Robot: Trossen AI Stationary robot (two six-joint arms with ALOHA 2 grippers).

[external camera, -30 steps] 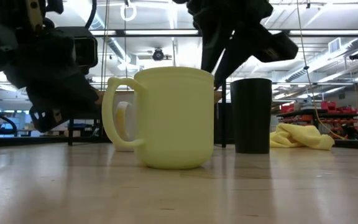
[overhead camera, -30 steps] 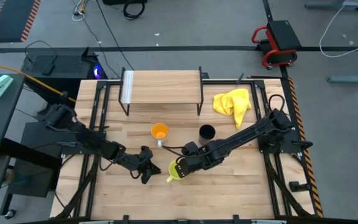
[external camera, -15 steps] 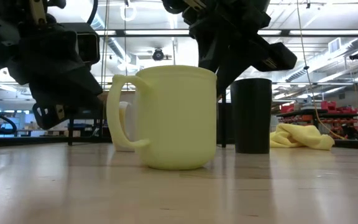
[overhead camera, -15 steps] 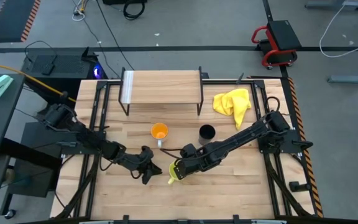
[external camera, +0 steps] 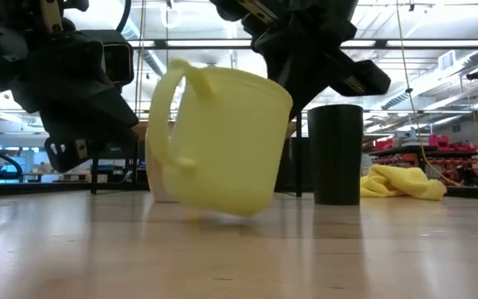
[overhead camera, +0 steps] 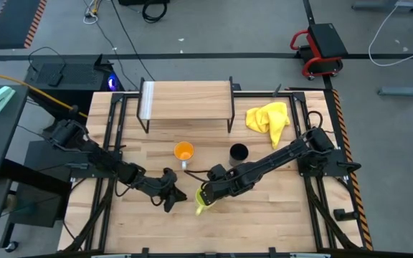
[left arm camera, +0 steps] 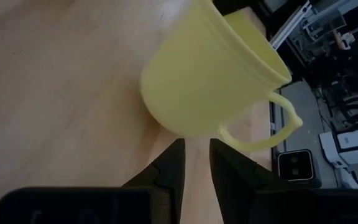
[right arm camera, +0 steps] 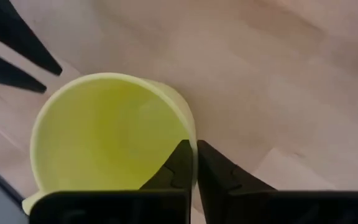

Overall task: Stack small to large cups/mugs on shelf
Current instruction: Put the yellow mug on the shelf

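Note:
The yellow-green mug (overhead camera: 201,199) is near the table's near middle, tilted in the low view (external camera: 222,141), with its handle (external camera: 173,124) toward the left. My right gripper (overhead camera: 208,192) is shut on its rim. My left gripper (overhead camera: 172,197) hovers just left of the mug with a narrow gap between its fingers, whose tips (left arm camera: 194,146) stop short of the mug's wall (left arm camera: 204,87). The orange-inside mug (overhead camera: 183,152) and the black cup (overhead camera: 239,152) stand upright on the table before the shelf (overhead camera: 187,99). My right gripper pinches the mug's rim (right arm camera: 191,138) on the side away from the handle, one finger (right arm camera: 180,163) inside the mug and the other (right arm camera: 215,168) outside. It comes slanting down from the table's right. The mug tilts, handle side raised, base mostly off the table.
A crumpled yellow cloth (overhead camera: 269,118) lies at the far right, right of the shelf. The black cup (external camera: 335,154) stands close behind my right arm. Bare wood stretches along the near edge (overhead camera: 264,229).
My right gripper has come down onto the mug's rim and tipped it. The mug stood flat a second ago, shifted slightly right, and now leans with its handle side raised and its base coming off the table. My left gripper has stayed beside it.

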